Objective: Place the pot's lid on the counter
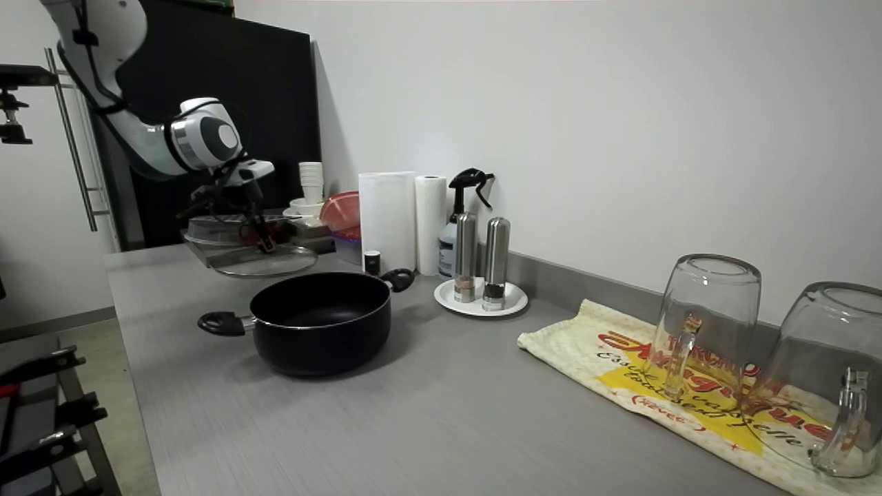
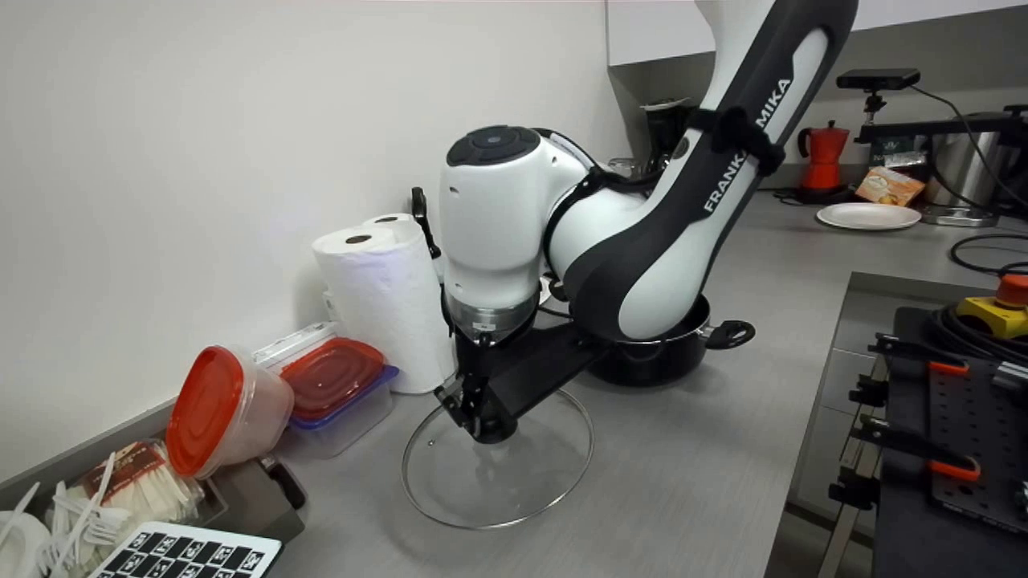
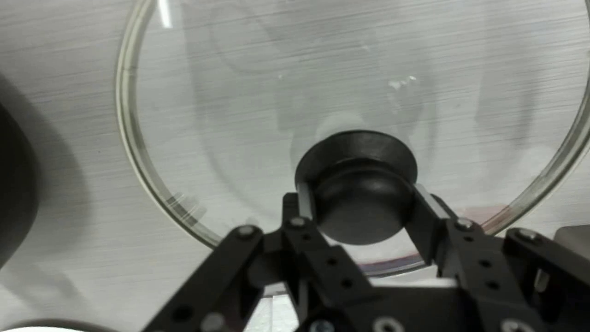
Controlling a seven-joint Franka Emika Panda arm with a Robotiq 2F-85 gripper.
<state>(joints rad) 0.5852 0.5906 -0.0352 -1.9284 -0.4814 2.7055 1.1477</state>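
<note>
The lid [image 1: 293, 263] is round clear glass with a metal rim and a black knob [image 3: 364, 207]. My gripper [image 3: 362, 200] has its fingers against both sides of the knob; it also shows in both exterior views [image 1: 265, 244] [image 2: 482, 421]. The lid [image 2: 514, 494] hangs slightly tilted, seemingly a little above the grey counter [image 2: 675, 482], with a faint shadow below it. The black pot [image 1: 324, 344] stands uncovered on the counter [image 1: 413, 434], beside the lid. The arm partly hides the pot [image 2: 650, 365] in an exterior view. Its dark edge [image 3: 14, 189] shows in the wrist view.
Paper towel rolls [image 1: 387, 220], a spray bottle [image 1: 448, 244] and a white plate [image 1: 510, 308] with two grinders stand along the wall. Red-lidded containers [image 2: 333, 393] and a cutlery box [image 2: 257, 498] are near the lid. Glass mugs [image 1: 710, 324] stand on a patterned cloth [image 1: 586, 337].
</note>
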